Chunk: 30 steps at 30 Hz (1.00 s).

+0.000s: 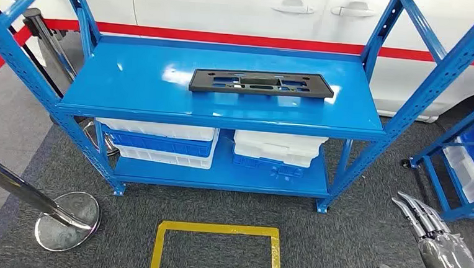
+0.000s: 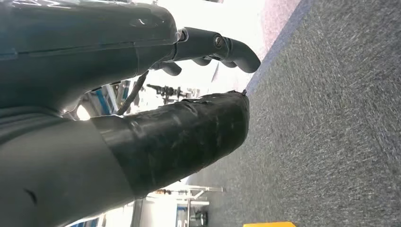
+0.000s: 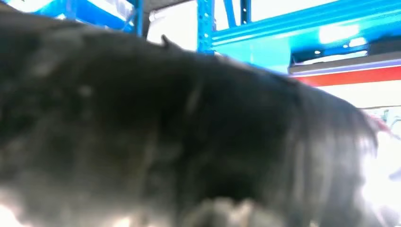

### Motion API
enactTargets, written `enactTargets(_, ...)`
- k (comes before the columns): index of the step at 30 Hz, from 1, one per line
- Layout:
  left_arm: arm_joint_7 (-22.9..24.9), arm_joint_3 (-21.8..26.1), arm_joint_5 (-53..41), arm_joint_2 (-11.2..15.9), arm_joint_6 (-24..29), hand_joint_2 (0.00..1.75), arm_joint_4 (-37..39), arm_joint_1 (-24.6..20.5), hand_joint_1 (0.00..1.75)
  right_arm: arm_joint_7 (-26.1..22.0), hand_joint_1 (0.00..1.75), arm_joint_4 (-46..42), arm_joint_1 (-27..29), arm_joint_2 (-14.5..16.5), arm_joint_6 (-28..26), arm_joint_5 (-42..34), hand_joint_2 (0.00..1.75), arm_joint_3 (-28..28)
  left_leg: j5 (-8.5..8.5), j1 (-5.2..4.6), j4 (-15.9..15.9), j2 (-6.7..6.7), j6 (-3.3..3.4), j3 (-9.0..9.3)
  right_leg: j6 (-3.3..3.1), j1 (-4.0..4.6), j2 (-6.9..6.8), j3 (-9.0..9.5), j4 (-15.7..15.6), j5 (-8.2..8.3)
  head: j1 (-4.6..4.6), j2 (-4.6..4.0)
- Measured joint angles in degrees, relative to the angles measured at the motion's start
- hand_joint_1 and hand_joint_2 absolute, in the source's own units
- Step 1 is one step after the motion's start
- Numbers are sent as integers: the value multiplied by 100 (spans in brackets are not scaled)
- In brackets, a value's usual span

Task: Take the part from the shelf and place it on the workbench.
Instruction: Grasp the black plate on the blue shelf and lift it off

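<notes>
Nothing of the job is done yet, as I judge it: the black plastic part [image 1: 261,84] lies flat on the top board of the blue shelf [image 1: 132,84], toward the right of the middle and nearer the back edge than the front, with nothing touching it. Reaching, lifting, carrying to the workbench and setting down are all left to do.

My right hand [image 1: 430,236] hangs low at my right side, over the grey carpet [image 1: 352,240], well apart from the shelf. Its fingers lie straight and close together, holding nothing. My left hand [image 2: 189,85] hangs by the carpet too — fingers a little curled, thumb apart from them, nothing in it.

There is open room above the top board, since the blue uprights [image 1: 447,66] stand only at its corners and the front edge is free. White bins [image 1: 159,143] sit on the lower board, out of my way. A second blue rack [image 1: 462,166] stands just beside my right hand — I would lift that arm clear of it. A chrome post [image 1: 7,188] leans on my left.
</notes>
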Motion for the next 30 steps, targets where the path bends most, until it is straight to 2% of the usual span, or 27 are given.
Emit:
enactTargets(2, -7, 0, -2, -3, -6, 0, 0, 2, 0, 0, 0, 0, 0, -5, 0, 0, 0, 2, -57, 12, 3, -60, -23, 81, 6, -11, 22, 65, -338, 270, 0, 0)
enactTargets(4, -19, 0, -9, -8, -15, 0, 0, 12, 0, 1, 0, 5, 2, -9, -1, -3, 0, 9, -171, 26, 27, -166, -80, 200, 10, -33, 179, 182, -1014, 865, 1, 0)
enactTargets(5, -25, 0, -13, -10, -17, 0, 0, 11, 0, 1, 0, 10, 2, -11, -1, -5, 0, 19, -222, 29, 42, -216, -117, 217, -8, -33, 261, 221, -1250, 1070, 2, 0)
enactTargets(6, -29, 0, -16, -10, -20, 0, 0, 10, 0, 1, 0, 14, 5, -13, -3, -8, 0, 29, -265, 32, 47, -260, -153, 213, -34, -26, 321, 240, -1374, 1191, 2, 0)
enactTargets(7, -32, 0, -17, -10, -22, 0, 0, 5, 0, 0, 0, 17, 4, -14, -4, -9, 0, 38, -287, 33, 58, -300, -189, 226, -74, -11, 327, 244, -1412, 1202, 2, 0)
enactTargets(9, -35, 0, -23, -7, -25, 0, 0, 7, 0, -2, 0, 16, -12, -16, -7, -10, 0, 50, -289, 37, 76, -320, -246, 233, -162, -6, 246, 316, -1440, 1198, 1, 0)
enactTargets(10, -35, 0, -28, -6, -25, 0, 0, 8, 0, -4, 0, 15, -20, -15, -7, -10, 0, 55, -287, 34, 188, -253, -271, 209, -206, -10, 194, 369, -1465, 1173, 0, 0)
enactTargets(11, -36, 0, -33, -7, -25, 0, 0, 4, 0, -5, 0, 15, -27, -15, -8, -10, 0, 63, -326, 33, 399, -155, -295, 103, -249, -12, 141, 430, -1480, 1145, -1, 0)
enactTargets(13, -37, 0, -48, -11, -26, 0, 0, -17, 0, -6, 0, 15, -29, -14, -8, -10, 0, 85, -549, 42, 1058, 54, -340, -287, -307, 7, 50, 533, -1498, 1067, -3, 0)
enactTargets(14, -38, 0, -56, -12, -29, 0, 0, -24, 0, -6, 0, 16, -39, -13, -3, -23, 0, 102, -698, 48, 1377, 102, -355, -522, -323, 23, 17, 576, -1498, 1022, -3, 0)
enactTargets(15, -39, 0, -64, -12, -33, 0, 0, -21, 0, -6, 0, 19, -55, -11, 6, -41, 0, 120, -794, 51, 1573, 126, -361, -700, -330, 38, -6, 623, -1498, 978, -3, 0)
enactTargets(16, -42, 0, -72, -12, -42, 0, 0, -9, 0, -4, 0, 29, -78, -5, 29, -76, 0, 147, -788, 49, 1610, 139, -354, -812, -336, 54, -29, 687, -1498, 926, -2, 0)
enactTargets(17, -47, 0, -80, -12, -54, 0, 0, 5, 0, 1, 0, 43, -111, 5, 59, -115, 0, 176, -626, 41, 1435, 146, -327, -814, -340, 72, -48, 759, -1499, 875, -2, 0)
enactTargets(18, -53, 0, -89, -11, -64, 0, 0, 19, 0, 14, 0, 63, -155, 16, 94, -150, 0, 205, -348, 25, 1112, 157, -275, -743, -344, 89, -63, 829, -1500, 825, -2, 0)
enactTargets(19, -60, 0, -99, -1, -75, 0, 0, 33, 0, 37, 0, 92, -209, 32, 133, -187, 0, 239, -85, -7, 772, 178, -200, -657, -345, 102, -73, 897, -1501, 777, -1, 0)
enactTargets(20, -69, 0, -109, 7, -81, 0, 0, 32, 0, 64, 0, 122, -269, 51, 172, -215, 0, 268, 49, -43, 504, 198, -131, -585, -334, 108, -70, 939, -1507, 741, -2, 0)
enactTargets(21, -79, 0, -116, 15, -86, 0, 0, 24, 0, 87, 0, 156, -336, 72, 211, -243, 0, 299, 105, -77, 328, 211, -69, -531, -309, 105, -69, 959, -1518, 709, -1, 0)
enactTargets(22, -86, 0, -121, 22, -90, 0, 0, 17, 0, 100, 0, 190, -392, 97, 245, -268, 0, 333, 81, -100, 236, 214, -23, -504, -278, 106, -69, 979, -1499, 706, -1, 0)
enactTargets(23, -92, 0, -125, 20, -93, 0, 0, 7, 0, 104, 0, 217, -447, 120, 272, -288, 0, 361, 59, -103, 164, 205, 6, -456, -241, 105, -70, 1005, -1481, 718, -1, 0)
enactTargets(25, -96, 0, -132, 16, -99, 0, 0, 14, 0, 102, 0, 270, -549, 157, 298, -314, 0, 405, 141, -70, -1, 194, 39, -265, -192, 96, -62, 1039, -1355, 694, 1, 0)
enactTargets(26, -97, 0, -135, 14, -103, 0, 0, 13, 0, 103, 0, 293, -602, 168, 309, -320, 0, 419, 149, -53, -47, 194, 44, -168, -173, 86, -45, 993, -1221, 614, 2, 0)
enactTargets(27, -101, 0, -141, 11, -108, 0, 0, 9, 0, 105, 0, 320, -648, 181, 320, -322, 0, 436, 145, -40, -77, 192, 42, -96, -155, 72, -25, 863, -986, 480, 3, 1)
enactTargets(29, -114, 0, -167, 7, -129, 0, 0, -1, 0, 128, 0, 396, -753, 220, 368, -337, 0, 481, 95, -36, -84, 174, 42, -37, -97, 42, -2, 447, -380, 208, 4, 1)
enactTargets(30, -124, 0, -185, 6, -143, 0, 0, -3, 0, 159, 0, 453, -832, 253, 402, -353, 0, 510, 59, -33, -82, 160, 32, -6, -66, 20, 0, 248, -165, 151, 4, 1)
